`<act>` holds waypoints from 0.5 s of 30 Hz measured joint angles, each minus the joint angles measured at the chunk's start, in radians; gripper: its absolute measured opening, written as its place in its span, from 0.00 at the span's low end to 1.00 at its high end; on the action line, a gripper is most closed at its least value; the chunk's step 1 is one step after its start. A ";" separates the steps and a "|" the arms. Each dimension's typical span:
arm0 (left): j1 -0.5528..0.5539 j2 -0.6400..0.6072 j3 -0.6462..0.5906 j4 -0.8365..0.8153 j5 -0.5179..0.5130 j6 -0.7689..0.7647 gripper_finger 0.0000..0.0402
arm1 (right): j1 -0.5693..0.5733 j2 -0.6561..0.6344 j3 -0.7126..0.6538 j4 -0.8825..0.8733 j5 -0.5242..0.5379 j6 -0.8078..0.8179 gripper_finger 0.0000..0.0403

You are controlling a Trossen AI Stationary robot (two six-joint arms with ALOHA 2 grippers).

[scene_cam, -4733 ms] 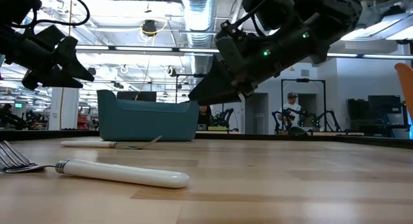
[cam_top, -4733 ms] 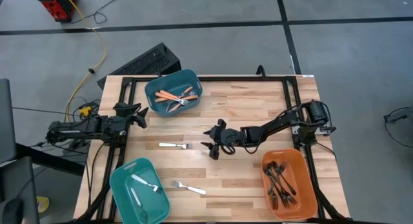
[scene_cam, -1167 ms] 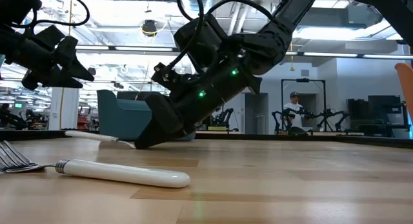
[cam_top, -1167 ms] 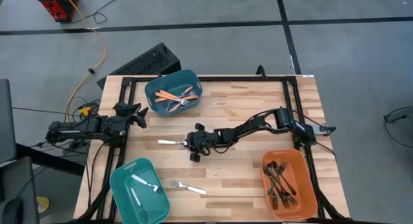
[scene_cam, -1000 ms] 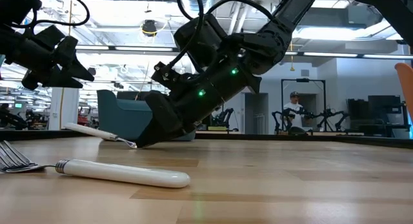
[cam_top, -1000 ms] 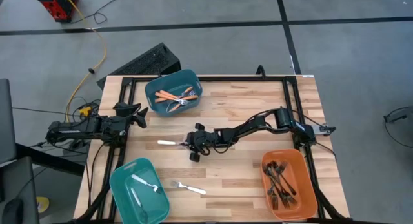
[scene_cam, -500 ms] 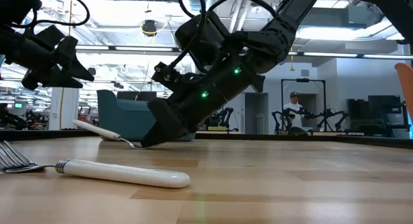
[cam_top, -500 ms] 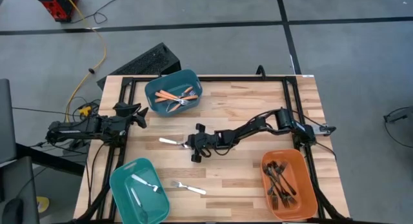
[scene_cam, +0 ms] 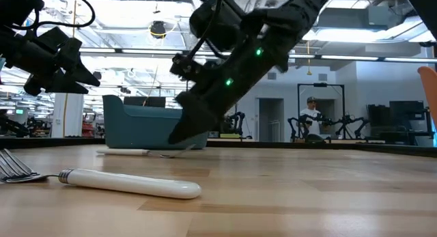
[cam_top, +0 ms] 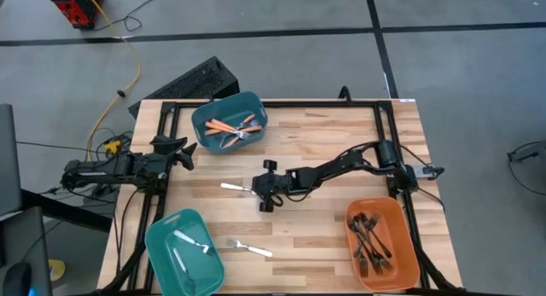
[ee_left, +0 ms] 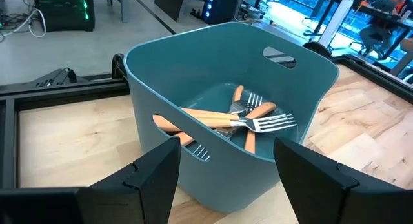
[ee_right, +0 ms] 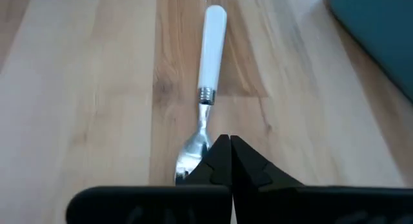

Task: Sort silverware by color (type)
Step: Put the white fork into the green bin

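A white-handled fork [cam_top: 235, 187] lies flat on the table's middle, its handle [ee_right: 213, 46] pointing toward the table's left. My right gripper [cam_top: 255, 190] is shut and slants down over the fork's tine end [ee_right: 192, 153]. In the low view the right gripper's tips [scene_cam: 172, 139] stand a little above the fork [scene_cam: 126, 152]. My left gripper [ee_left: 222, 179] waits open at the table's left edge, facing the far teal bin [ee_left: 303, 75], which holds orange-handled forks [ee_left: 213, 117]. A second white-handled fork [cam_top: 249, 247] lies near the front edge.
The far teal bin [cam_top: 229, 122] stands at the back. A second teal bin [cam_top: 162, 236] with a white-handled fork sits at the front left. An orange bin [cam_top: 401, 245] with black forks sits at the front right. A person shows in the room beyond the table [scene_cam: 309, 117].
My right gripper has risen and drawn back a little toward the table's right. The fork's handle first tipped up off the table with its tine end down under the fingertips. Now the fork lies level again, slid a little toward the right.
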 joint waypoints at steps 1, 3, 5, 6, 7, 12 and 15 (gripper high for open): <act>0.000 0.000 0.000 0.000 0.000 0.000 0.58 | 0.000 -0.016 0.000 -0.036 0.000 -0.002 0.04; 0.000 0.000 0.000 0.000 -0.001 0.000 0.58 | 0.000 -0.040 0.000 -0.092 -0.001 -0.022 0.04; 0.000 0.000 0.000 0.000 -0.002 0.000 0.58 | 0.000 -0.065 0.001 -0.162 -0.001 -0.051 0.08; 0.000 0.000 0.000 0.000 -0.002 0.000 0.58 | 0.001 -0.082 0.000 -0.204 -0.002 -0.066 0.10; 0.000 0.000 0.000 0.000 -0.002 0.000 0.58 | 0.001 -0.099 0.000 -0.236 -0.002 -0.074 0.13; 0.000 0.000 0.000 0.000 -0.006 0.000 0.58 | 0.006 -0.188 0.002 -0.383 -0.012 -0.197 0.26; 0.000 0.000 0.000 0.000 -0.017 0.000 0.58 | 0.024 -0.210 0.002 -0.407 -0.012 -0.356 0.36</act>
